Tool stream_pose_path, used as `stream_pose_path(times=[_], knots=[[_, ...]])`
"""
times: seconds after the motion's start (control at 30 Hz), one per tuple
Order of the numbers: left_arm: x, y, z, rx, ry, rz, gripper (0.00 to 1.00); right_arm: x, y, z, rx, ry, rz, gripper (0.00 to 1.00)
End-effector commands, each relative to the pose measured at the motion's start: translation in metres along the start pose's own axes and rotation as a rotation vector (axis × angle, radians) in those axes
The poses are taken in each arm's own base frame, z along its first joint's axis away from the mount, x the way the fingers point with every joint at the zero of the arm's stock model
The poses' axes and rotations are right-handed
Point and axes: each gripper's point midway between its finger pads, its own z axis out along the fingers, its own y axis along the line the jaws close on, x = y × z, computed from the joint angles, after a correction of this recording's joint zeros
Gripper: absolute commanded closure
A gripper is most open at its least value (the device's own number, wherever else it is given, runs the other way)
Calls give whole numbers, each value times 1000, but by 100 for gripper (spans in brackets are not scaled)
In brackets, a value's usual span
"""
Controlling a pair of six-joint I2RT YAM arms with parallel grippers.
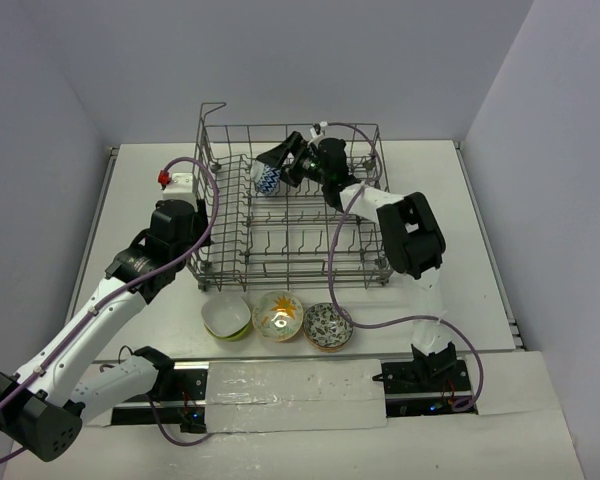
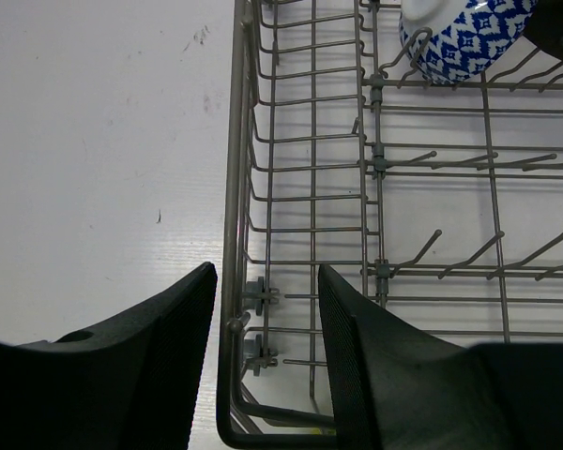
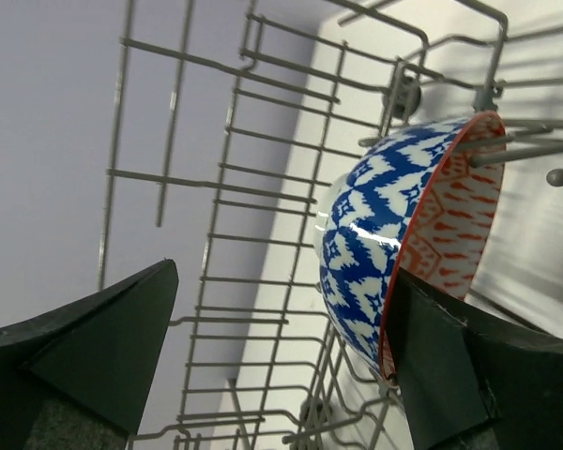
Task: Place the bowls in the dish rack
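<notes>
A white table (image 1: pixel 460 200) is enclosed by plain pale walls (image 1: pixel 280 50). At the left, the left gripper (image 2: pixel 263 272) is held with its fingers apart, set astride the left rim of the dish rack (image 1: pixel 280 275) close to its near-left corner; one finger is seen outside the wire wall and the other inside, and a gap can be made out on both sides of the rim, so nothing is clasped. A raised wire loop (image 1: pixel 212 108) is seen at the rack's far-left corner.

On the table just in front of the rack's near wall, three bowls are lined up close together: a lime-green bowl (image 1: pixel 225 318) with a white inside, then a yellow-floral bowl (image 1: pixel 278 315), then a white bowl with dark marks (image 1: pixel 327 326).

Inside the rack, toward its far-left part, a blue-white bowl (image 3: pixel 375 225) with a red-orange patterned inside is stood on edge among the tines. The right gripper (image 3: pixel 283 272) is spread wide just beside it, and the bowl is not held. The right arm (image 1: pixel 410 235) is reached over the rack's right side.
</notes>
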Motion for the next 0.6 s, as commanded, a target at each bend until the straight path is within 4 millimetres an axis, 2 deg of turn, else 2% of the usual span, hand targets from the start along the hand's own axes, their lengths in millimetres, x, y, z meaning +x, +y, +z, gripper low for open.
stream_pose_path(times=[0.0,0.03,0.07,0.13,0.17,0.23,0.3,0.33,0.4,0.57], knots=[[4,-4,-1,24,14,8,47,-41,27,-19,82,-59,-112,4],[3,-4,-1,21,14,10,47,-45,32,-22,91,-64,-121,0],[3,-4,-1,22,12,8,47,-46,31,-23,130,-51,-134,0],[3,-3,-1,19,10,7,47,-57,42,-27,160,-76,-165,0],[2,-3,-2,18,7,6,47,-56,36,-31,204,-65,-172,0],[2,-3,-2,18,7,6,45,-66,48,-35,210,-87,-197,0],[1,-2,-3,19,4,4,44,-67,46,-35,232,-71,-206,0],[1,-3,-3,21,3,4,44,-74,57,-34,218,-76,-221,0],[2,-3,-2,20,7,4,44,-73,46,-35,271,-48,-213,0],[6,-5,1,23,24,12,48,-72,39,-49,311,-30,-192,0]])
